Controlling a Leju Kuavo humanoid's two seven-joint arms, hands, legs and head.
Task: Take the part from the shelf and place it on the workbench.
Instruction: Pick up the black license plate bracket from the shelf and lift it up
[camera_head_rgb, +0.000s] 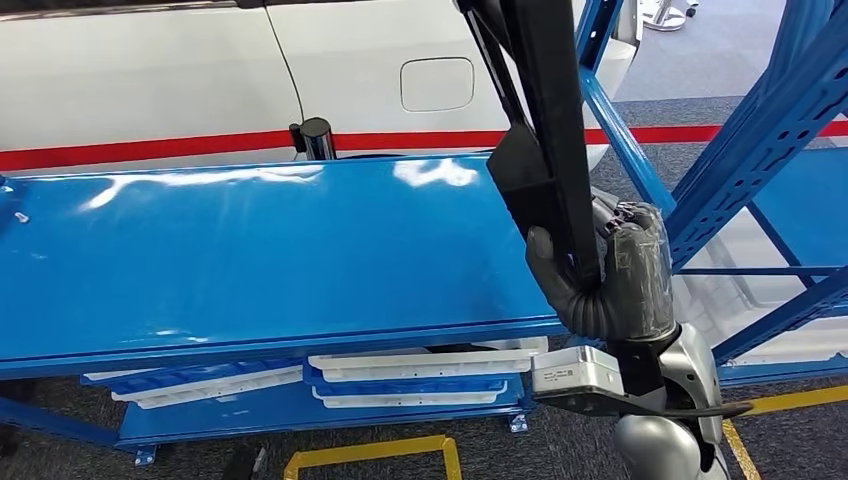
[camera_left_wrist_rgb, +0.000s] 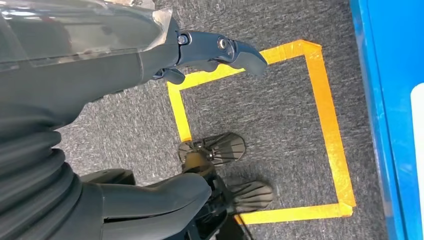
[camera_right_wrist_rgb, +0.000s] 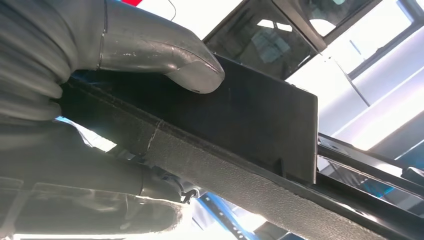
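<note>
Gripping: my right hand (camera_head_rgb: 600, 275) clamps the part (camera_head_rgb: 540, 130), a long black panel, thumb (camera_right_wrist_rgb: 165, 57) pressed on its flat face, other fingers wrapped beneath.
Part: sits at about 2 o'clock in the head view, rising steeply from my hand toward 12 o'clock and out of frame; a wider flat tab juts from it just above my grip. It is up in the air, over the right end of the workbench.
Workbench (camera_head_rgb: 250, 250): glossy blue top, spanning from 9 o'clock to centre; its right edge lies just beside my right hand.
Lower tier: white and blue trays (camera_head_rgb: 420, 375) stacked under the bench at about 6 o'clock.
Shelf (camera_head_rgb: 760, 140): blue steel uprights and braces at 3 o'clock, just behind the part.
Left hand (camera_left_wrist_rgb: 150, 115): hanging over grey carpet, fingers (camera_left_wrist_rgb: 225, 50) slightly curled and apart, holding nothing.
Floor: yellow tape square (camera_left_wrist_rgb: 325, 110) on the carpet below my left hand.
Background: white car body (camera_head_rgb: 200, 70) with a red stripe, 11 o'clock, beyond the bench.
</note>
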